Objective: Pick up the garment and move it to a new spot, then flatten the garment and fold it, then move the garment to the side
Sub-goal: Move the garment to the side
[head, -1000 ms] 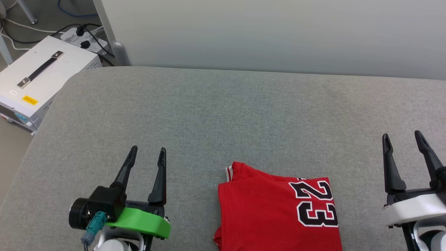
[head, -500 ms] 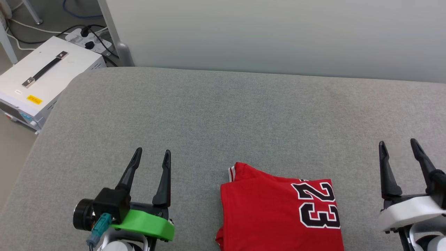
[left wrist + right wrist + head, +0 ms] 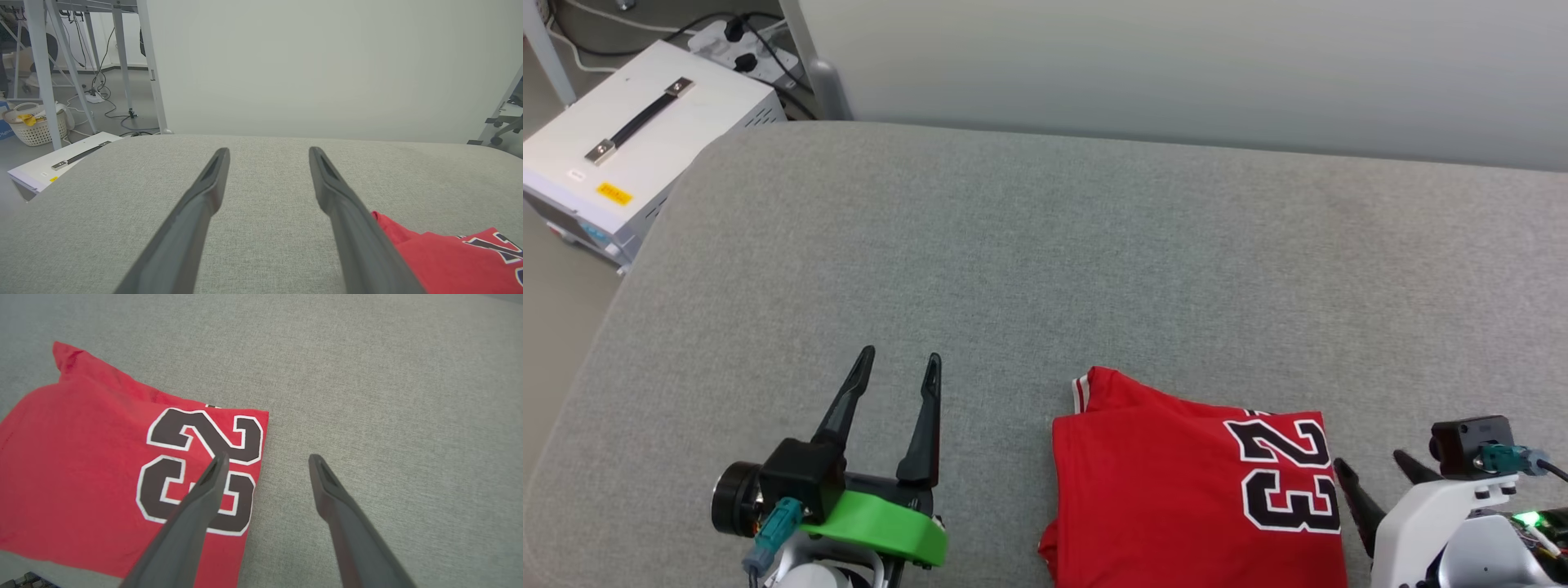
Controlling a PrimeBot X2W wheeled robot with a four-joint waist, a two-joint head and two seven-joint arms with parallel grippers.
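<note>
Off past the left end of the grey table a white box with a black handle sits on the floor. My left gripper hangs well above the near left part of the table, its two fingers spread apart with nothing between them, pointing toward the pale wall; the cloth beneath them is bare. Just to its right lies the red jersey, folded into a flat rectangle near the table's front edge, the black, white-outlined 23 facing up at its right side and a bit of striped trim poking out at the far left corner. My right gripper is beside the jersey's right edge, fingers wide apart and holding nothing: one reaches over the number, the other over bare table.
</note>
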